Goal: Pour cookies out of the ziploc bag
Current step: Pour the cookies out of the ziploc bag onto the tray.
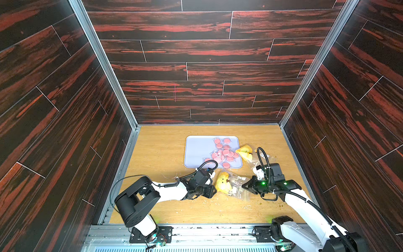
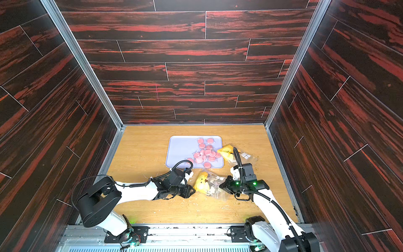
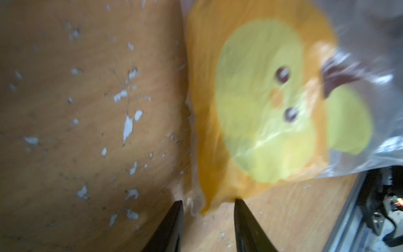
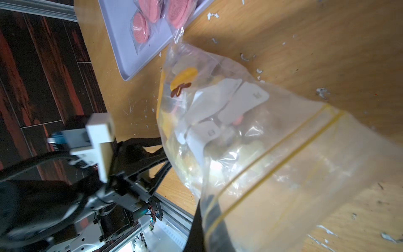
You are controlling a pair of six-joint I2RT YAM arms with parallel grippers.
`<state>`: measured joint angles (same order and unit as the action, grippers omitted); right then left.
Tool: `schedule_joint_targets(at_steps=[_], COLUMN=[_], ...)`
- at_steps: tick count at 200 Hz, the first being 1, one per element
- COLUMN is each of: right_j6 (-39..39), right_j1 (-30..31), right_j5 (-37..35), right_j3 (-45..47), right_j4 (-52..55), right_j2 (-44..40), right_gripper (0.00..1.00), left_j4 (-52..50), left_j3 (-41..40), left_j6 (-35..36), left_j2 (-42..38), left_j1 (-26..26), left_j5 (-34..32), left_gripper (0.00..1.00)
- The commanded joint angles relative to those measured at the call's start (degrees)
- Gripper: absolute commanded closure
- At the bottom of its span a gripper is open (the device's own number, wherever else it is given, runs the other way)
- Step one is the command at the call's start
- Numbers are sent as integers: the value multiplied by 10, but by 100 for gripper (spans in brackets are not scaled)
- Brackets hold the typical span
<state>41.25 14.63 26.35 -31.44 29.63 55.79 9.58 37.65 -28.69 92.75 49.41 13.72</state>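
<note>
The clear ziploc bag (image 1: 236,187) (image 2: 216,187) lies on the wooden table in front of the tray, between my two grippers. On it is printed a yellow chick face (image 1: 222,182) (image 3: 261,104). Pale shapes deeper in the bag (image 4: 250,141) are too blurred to name. My right gripper (image 1: 244,186) (image 4: 209,216) is shut on the bag's yellow-striped zip edge. At the opposite end, my left gripper (image 1: 214,190) (image 3: 208,201) is open, its tips on either side of the bag's corner. Several pink wrapped cookies (image 1: 224,153) (image 2: 206,153) (image 4: 150,13) lie on the lilac tray (image 1: 196,150) (image 2: 178,150).
Right of the tray, a second clear bag (image 1: 262,158) lies on the table, and a yellow chick face is printed at its tray-side end. Crumbs and white flecks (image 3: 127,128) dot the table. Dark walls close in on three sides. A metal rail (image 1: 196,228) runs along the front.
</note>
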Motion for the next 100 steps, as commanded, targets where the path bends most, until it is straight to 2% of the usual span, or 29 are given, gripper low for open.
schedule_joint_targets(at_steps=[1, 36, 100], right_j6=[-8, -8, -14], right_j1=[-5, -6, -9], right_j5=[5, 8, 12], right_j3=[0, 2, -3], right_j4=[12, 10, 7], right_j2=[-9, -9, 2], right_gripper=[97, 98, 100], left_j4=[43, 99, 86], left_j3=[-12, -33, -32], left_j6=[3, -6, 0], left_j2=[10, 11, 5], left_j1=[0, 0, 0], left_j5=[10, 26, 15], left_gripper=[59, 64, 85])
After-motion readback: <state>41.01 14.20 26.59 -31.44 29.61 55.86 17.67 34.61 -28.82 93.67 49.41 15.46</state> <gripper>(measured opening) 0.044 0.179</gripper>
